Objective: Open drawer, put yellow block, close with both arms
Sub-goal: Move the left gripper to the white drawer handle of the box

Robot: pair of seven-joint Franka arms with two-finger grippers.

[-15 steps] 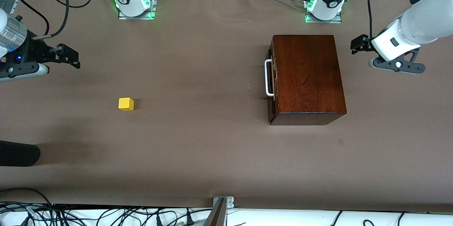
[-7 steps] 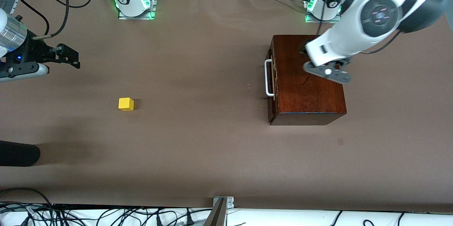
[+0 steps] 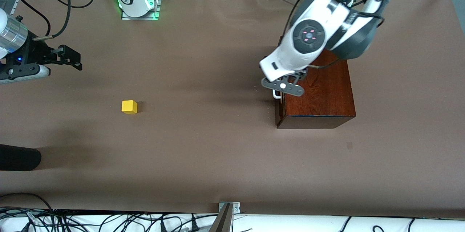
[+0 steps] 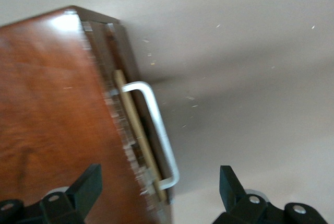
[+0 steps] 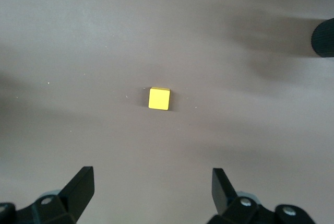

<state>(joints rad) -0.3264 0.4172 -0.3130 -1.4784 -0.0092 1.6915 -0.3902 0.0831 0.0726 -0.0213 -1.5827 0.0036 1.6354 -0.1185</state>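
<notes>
The mahogany box (image 3: 323,97) stands toward the left arm's end of the table. The drawer's white handle (image 3: 277,96) faces the right arm's end, and the drawer looks pushed in. My left gripper (image 4: 159,182) is open and empty, up in the air over the box's handle edge. The handle (image 4: 156,130) and the box top (image 4: 52,104) lie between its fingers (image 4: 88,182). The left hand (image 3: 283,86) hides most of the handle from the front. The yellow block (image 3: 129,106) sits alone on the table. My right gripper (image 3: 74,59) is open, waits high above the table, and sees the block (image 5: 159,98).
A black cylinder (image 3: 18,157) lies at the right arm's end of the table, nearer the front camera than the block; it also shows in the right wrist view (image 5: 323,36). A metal bracket (image 3: 229,206) and cables (image 3: 109,221) line the near edge.
My left arm has swung from the left arm's end of the table, over the box top, to above the drawer handle. The right arm, block and box have not moved.
</notes>
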